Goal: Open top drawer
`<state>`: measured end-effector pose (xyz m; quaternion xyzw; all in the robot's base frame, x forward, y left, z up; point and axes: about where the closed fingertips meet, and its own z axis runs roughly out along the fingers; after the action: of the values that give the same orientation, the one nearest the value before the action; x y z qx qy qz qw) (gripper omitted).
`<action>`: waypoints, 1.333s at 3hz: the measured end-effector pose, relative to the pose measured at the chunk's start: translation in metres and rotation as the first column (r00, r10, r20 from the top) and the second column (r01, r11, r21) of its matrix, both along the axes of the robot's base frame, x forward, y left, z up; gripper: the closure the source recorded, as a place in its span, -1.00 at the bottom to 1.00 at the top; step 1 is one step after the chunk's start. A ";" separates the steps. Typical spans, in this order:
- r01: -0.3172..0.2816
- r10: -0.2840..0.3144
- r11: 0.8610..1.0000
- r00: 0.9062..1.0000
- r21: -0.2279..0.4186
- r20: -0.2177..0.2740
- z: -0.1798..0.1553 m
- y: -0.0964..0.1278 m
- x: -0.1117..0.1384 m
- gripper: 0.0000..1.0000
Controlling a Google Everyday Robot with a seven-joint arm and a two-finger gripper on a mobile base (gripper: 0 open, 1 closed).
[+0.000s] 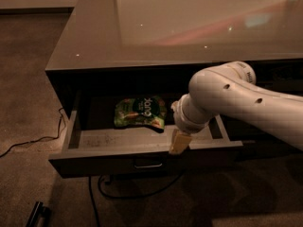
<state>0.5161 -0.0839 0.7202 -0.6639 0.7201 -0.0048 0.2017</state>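
Observation:
The top drawer (118, 159) is pulled out from under the grey counter, its dark front facing me with a small metal pull (147, 165) at centre. Its lighter grey interior shows, with a green snack bag (140, 111) lying at the back. My gripper (180, 142) hangs from the white arm (227, 98) just above the drawer's front edge, right of the pull and not touching it.
The glossy grey countertop (189, 27) overhangs the drawer. A black cable (28, 141) trails over the carpet at left and loops under the drawer. A dark object (37, 213) lies on the floor at bottom left. A closed drawer front (279, 74) sits to the right.

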 end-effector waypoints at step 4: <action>-0.006 0.010 0.994 0.999 0.109 -0.033 -0.026 -0.013 0.071 1.00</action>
<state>0.5871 -0.0968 0.6940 -0.6548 0.7199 0.0465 0.2256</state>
